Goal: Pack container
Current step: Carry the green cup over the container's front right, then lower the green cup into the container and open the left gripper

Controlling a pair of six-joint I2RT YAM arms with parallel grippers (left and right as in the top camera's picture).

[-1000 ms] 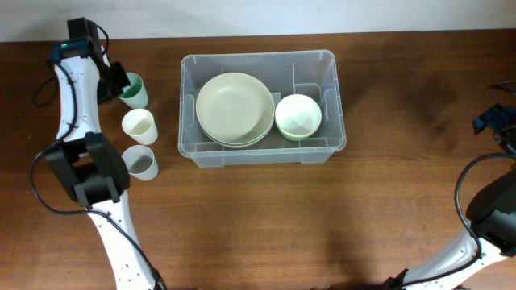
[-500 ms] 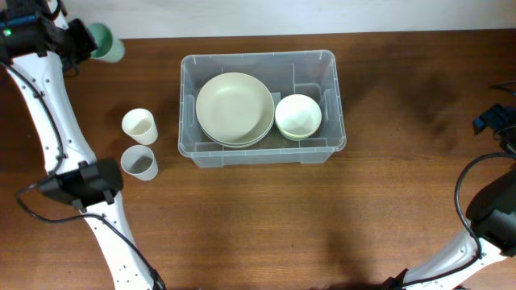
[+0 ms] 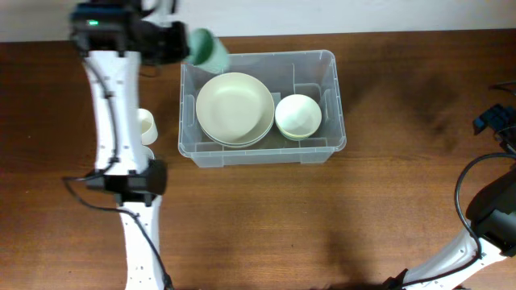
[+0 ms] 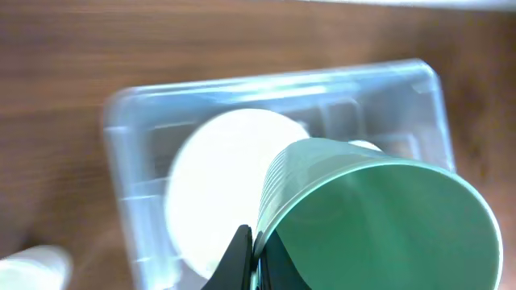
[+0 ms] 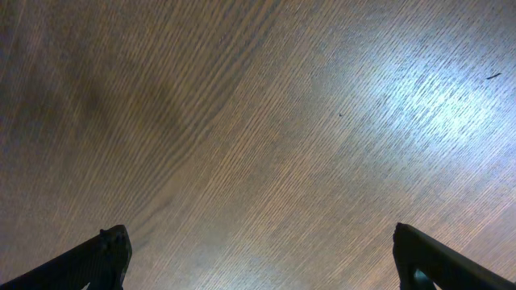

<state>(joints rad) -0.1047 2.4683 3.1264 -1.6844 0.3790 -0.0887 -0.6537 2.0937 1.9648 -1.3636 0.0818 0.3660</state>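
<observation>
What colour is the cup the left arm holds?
The cup is green, clearest in the left wrist view.

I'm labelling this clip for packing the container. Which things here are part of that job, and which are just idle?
In the job: container, green cup in left pincer, large plate, small bowl, probably the white cup.
Idle: right pincer, open above bare table.
</observation>
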